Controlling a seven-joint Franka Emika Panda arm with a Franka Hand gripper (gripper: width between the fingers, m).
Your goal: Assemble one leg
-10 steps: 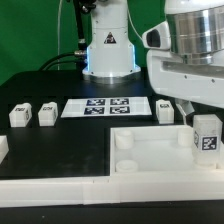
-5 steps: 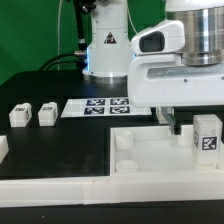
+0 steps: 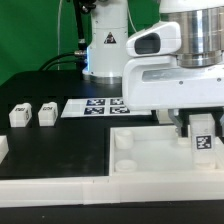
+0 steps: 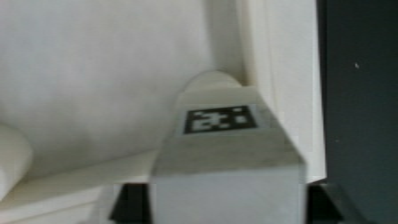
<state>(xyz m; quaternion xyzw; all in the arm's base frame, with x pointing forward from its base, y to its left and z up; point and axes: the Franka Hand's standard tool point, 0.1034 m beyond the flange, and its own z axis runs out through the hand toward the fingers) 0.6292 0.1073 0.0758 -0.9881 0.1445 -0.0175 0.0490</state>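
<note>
Since half a second ago the arm's white head has slid slightly toward the exterior view's left and stayed at about the same height, so the jaws now straddle the leg [image 3: 203,137], which stands upright at the far right corner of the tray [image 3: 150,152]. In the wrist view its marker tag [image 4: 221,118] faces the camera, with a dark finger [image 4: 128,205] at each flank. Whether they press the leg or only flank it, I cannot tell. The arm hides one end of the marker board [image 3: 92,105], and the frame edge crops the scene just beyond the leg.
</note>
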